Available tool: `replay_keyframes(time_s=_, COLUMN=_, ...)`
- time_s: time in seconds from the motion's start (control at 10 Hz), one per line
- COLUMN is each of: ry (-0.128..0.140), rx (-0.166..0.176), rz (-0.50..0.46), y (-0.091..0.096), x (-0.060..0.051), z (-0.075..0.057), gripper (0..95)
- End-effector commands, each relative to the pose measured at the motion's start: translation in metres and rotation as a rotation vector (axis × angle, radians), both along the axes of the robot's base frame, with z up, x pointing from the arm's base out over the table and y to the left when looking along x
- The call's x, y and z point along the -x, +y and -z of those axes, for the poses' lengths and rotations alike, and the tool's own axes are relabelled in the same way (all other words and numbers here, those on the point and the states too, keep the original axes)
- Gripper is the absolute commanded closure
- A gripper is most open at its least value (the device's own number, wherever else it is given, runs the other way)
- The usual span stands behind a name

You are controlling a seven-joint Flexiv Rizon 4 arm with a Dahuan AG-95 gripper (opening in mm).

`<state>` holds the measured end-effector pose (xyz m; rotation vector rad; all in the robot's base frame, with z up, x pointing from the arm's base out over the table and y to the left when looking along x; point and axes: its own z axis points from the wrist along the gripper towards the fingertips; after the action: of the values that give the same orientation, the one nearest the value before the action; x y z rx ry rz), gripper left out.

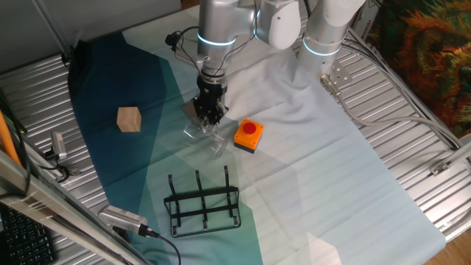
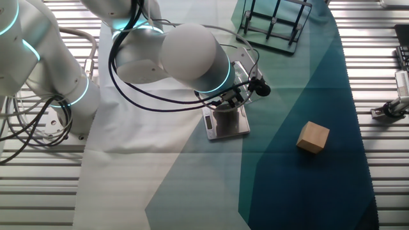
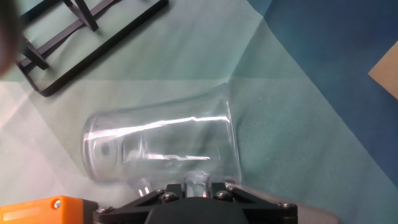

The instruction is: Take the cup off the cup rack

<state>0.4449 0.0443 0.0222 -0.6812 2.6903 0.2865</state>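
Observation:
The clear glass cup (image 3: 161, 146) fills the middle of the hand view, lying sideways above the cloth with its mouth toward the right. My gripper (image 3: 196, 186) is shut on a thin glass part at the cup's lower side. In one fixed view the gripper (image 1: 209, 118) points down over the faint cup (image 1: 208, 138), just left of the orange box. The black wire cup rack (image 1: 202, 202) stands apart near the front edge of the cloth, with nothing on its prongs. It also shows as the rack (image 3: 81, 37) at the top left and the rack (image 2: 275, 22) at the far edge.
An orange button box (image 1: 249, 135) sits right beside the cup. A tan wooden cube (image 1: 129, 119) rests on the dark blue cloth to the left. A digital kitchen scale lies under the wrist. Cables and ribbed metal surround the cloth.

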Motion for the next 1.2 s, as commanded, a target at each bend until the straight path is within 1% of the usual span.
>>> replay_keyframes(time_s=0.1, ry=-0.008, rx=0.007, rz=0.002, y=0.0, x=0.0, z=0.0, gripper=95.0)
replay_keyframes(time_s=0.4, ry=-0.009, rx=0.016, rz=0.0, y=0.0, x=0.0, z=0.0, gripper=95.0)
replay_keyframes(time_s=0.6, ry=0.004, rx=0.042, rz=-0.004, y=0.0, x=-0.001, z=0.0, gripper=95.0)
replay_keyframes(time_s=0.7, ry=0.006, rx=0.051, rz=-0.004, y=0.0, x=-0.002, z=0.0, gripper=95.0)
replay_keyframes(time_s=0.9, ry=0.024, rx=0.052, rz=-0.012, y=-0.003, x=-0.006, z=-0.005, gripper=95.0)
replay_keyframes(time_s=1.0, ry=0.033, rx=0.063, rz=-0.018, y=-0.004, x=-0.011, z=-0.01, gripper=95.0)
replay_keyframes(time_s=1.2, ry=0.052, rx=0.078, rz=-0.023, y=-0.005, x=-0.016, z=-0.018, gripper=95.0)
